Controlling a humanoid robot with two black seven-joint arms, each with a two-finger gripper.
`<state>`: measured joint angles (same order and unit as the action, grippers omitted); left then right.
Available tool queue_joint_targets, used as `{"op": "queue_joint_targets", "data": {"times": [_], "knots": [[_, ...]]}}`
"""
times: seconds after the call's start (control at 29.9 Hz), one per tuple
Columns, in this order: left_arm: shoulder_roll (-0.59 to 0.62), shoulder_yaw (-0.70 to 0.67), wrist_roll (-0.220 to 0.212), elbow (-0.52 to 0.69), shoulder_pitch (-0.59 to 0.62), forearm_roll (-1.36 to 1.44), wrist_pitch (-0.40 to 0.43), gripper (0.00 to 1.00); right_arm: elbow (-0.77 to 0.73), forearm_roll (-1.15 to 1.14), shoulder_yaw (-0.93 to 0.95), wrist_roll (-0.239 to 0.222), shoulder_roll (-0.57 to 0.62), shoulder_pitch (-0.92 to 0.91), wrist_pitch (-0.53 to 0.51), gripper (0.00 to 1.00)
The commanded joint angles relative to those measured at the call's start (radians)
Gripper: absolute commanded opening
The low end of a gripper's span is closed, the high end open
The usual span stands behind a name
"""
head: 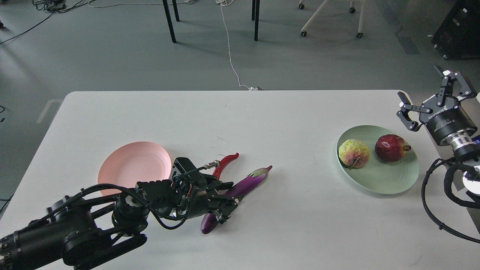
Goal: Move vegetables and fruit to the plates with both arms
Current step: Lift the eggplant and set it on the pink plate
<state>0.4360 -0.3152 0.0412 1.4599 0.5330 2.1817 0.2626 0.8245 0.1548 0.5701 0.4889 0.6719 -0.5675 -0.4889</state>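
The purple eggplant (pixel 247 180) lies on the white table (pixel 285 112), with the red chili pepper (pixel 224 165) just to its left. My left gripper (pixel 226 200) is low over the eggplant's lower half, fingers closed in on either side of it. The eggplant rests on the table. The pink plate (pixel 129 167) to the left holds nothing. The mint green plate (pixel 382 180) holds the yellow-green fruit (pixel 353 152) and the pomegranate (pixel 390 148). My right gripper (pixel 431 95) is open and empty, raised by the table's right edge.
My left arm (pixel 75 228) crosses the table's front left corner and covers part of the pink plate's near rim. Chair and table legs (pixel 255 20) and a white cable (pixel 230 56) lie on the floor beyond the table.
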Motion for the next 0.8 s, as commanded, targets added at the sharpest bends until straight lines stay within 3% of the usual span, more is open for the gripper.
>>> {"op": "queue_joint_targets", "data": {"times": [0.0, 0.2, 0.37, 0.5, 0.6, 0.77], "knots": [[0.006, 0.001, 0.005, 0.011, -0.002, 0.000, -0.006, 0.06, -0.001, -0.001, 0.002, 0.000, -0.002, 0.001, 0.000, 0.99], [0.036, -0.007, 0.003, 0.091, -0.001, 0.000, -0.026, 0.04, -0.004, -0.001, 0.002, 0.000, -0.011, 0.000, 0.000, 0.99], [0.188, -0.087, 0.005, 0.247, -0.001, 0.000, -0.059, 0.04, -0.027, -0.003, 0.011, 0.000, -0.011, -0.002, 0.000, 0.99], [0.340, -0.120, 0.009, 0.231, -0.001, 0.000, -0.137, 0.05, -0.033, -0.004, 0.010, 0.000, -0.011, 0.000, 0.000, 0.99], [0.443, -0.127, 0.039, 0.188, -0.001, -0.013, -0.152, 0.05, -0.035, -0.004, 0.010, 0.000, -0.014, 0.001, 0.000, 0.99], [0.510, -0.116, 0.051, 0.071, -0.002, -0.132, -0.169, 0.06, -0.071, -0.008, 0.010, 0.000, -0.017, -0.008, 0.000, 0.99]]}}
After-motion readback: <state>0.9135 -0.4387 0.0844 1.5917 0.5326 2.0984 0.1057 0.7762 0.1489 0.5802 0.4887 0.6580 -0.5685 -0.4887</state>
